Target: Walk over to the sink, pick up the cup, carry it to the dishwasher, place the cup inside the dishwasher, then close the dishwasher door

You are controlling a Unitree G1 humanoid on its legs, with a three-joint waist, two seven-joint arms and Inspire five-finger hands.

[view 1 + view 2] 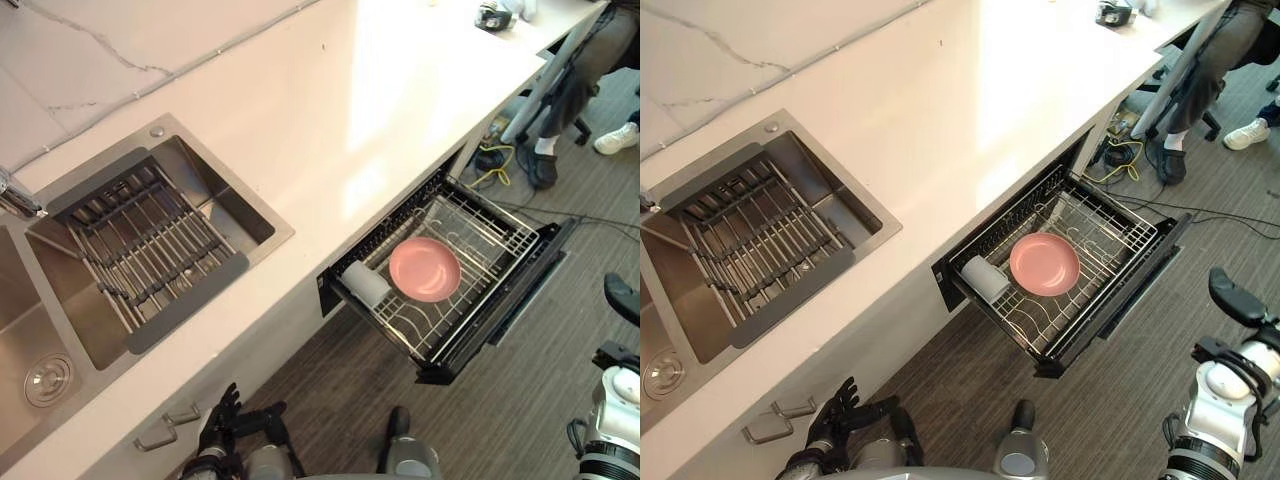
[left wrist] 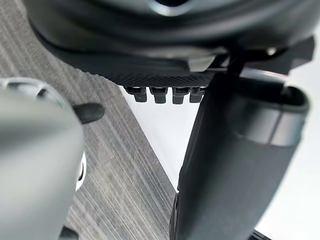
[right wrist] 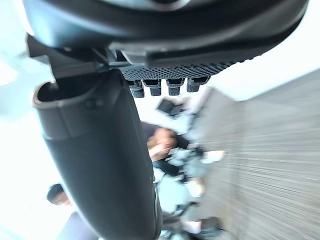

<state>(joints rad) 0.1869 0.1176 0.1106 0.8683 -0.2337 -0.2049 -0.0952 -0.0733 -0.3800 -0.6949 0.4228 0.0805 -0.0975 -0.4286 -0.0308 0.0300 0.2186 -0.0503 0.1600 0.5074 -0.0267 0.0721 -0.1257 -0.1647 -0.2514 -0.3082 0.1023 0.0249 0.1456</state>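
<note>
Before me a pale stone counter runs beside a dark slatted drying rack, a pink plate lies flat lower down, and a person's legs and white shoe stand on the grey striped floor.

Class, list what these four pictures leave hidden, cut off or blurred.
Dishwasher: interior behind the rack hidden under the counter, eye views.
Person: upper body cut off by the top edge, eye views.
Sink: left basin cut by the left edge.
Right wrist view: everything past the right robot hand is blurred.
</note>
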